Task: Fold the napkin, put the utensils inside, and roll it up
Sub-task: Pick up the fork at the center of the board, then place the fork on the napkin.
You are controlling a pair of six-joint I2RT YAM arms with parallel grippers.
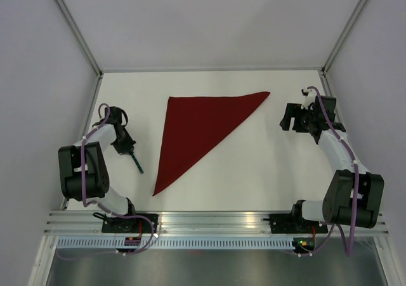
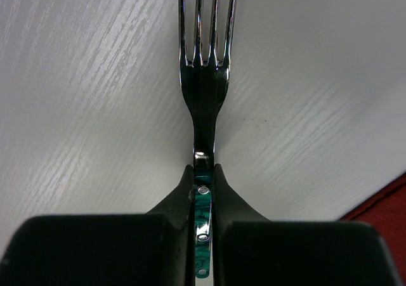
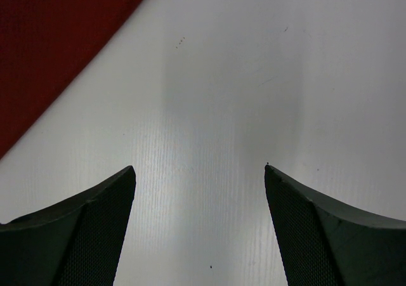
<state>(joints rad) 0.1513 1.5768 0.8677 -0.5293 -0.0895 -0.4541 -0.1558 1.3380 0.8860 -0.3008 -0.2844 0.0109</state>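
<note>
The dark red napkin [image 1: 196, 130] lies flat on the white table, folded into a triangle, with points at the far right and near left. My left gripper [image 1: 129, 150] is left of it, shut on the fork [image 1: 137, 164]. In the left wrist view the fingers [image 2: 181, 197] clamp the fork's green marbled handle [image 2: 202, 210], and the silver tines [image 2: 208, 26] stick out ahead just over the table. A napkin edge [image 2: 388, 200] shows at the lower right. My right gripper [image 1: 288, 118] is open and empty, right of the napkin's far point. Its view shows bare table between the fingertips [image 3: 200, 169] and napkin [image 3: 51, 45] at the upper left.
White walls with metal corner posts [image 1: 76, 29] enclose the table on three sides. A metal rail [image 1: 209, 219] carrying both arm bases runs along the near edge. No other utensil is in view.
</note>
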